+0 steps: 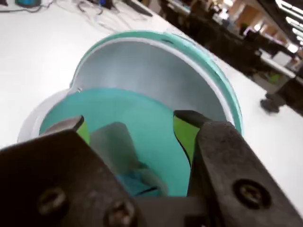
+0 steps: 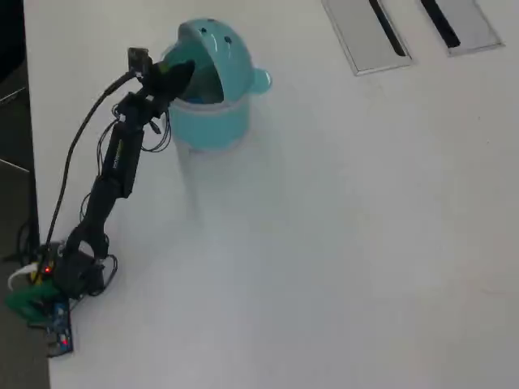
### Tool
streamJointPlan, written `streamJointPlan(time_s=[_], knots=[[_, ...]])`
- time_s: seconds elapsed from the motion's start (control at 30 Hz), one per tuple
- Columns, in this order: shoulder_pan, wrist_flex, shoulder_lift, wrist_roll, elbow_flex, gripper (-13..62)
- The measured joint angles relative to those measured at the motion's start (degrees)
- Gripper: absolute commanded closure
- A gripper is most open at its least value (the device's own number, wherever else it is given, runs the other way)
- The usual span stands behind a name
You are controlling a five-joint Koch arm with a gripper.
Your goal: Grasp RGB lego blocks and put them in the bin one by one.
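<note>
Your end effector [image 1: 130, 130] fills the lower wrist view, jaws part open and holding nothing, over the open bin [image 1: 156, 61]; overhead, the bin [image 2: 212, 121] sits upper left on the counter [image 2: 340, 243].

Smooth glossy plastic bin [image 2: 212, 121], matt white table [image 2: 340, 243]

The white counter [image 2: 340, 243] fills the overhead view. Two flat grey panels, each with a dark slot, are set into it at the top right: one [image 2: 361, 36] nearer the middle, another [image 2: 462, 24] beside the edge. The wrist view shows blurred dark furniture [image 1: 222, 38] beyond the counter.
</note>
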Motion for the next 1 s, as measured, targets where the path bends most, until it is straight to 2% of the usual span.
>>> streamJointPlan(time_s=[0.7, 1.0], knots=[[-2.99, 25.31, 13.71, 5.27, 0.00, 15.8], [-3.60, 30.06, 19.07, 5.80, -0.09, 15.6]])
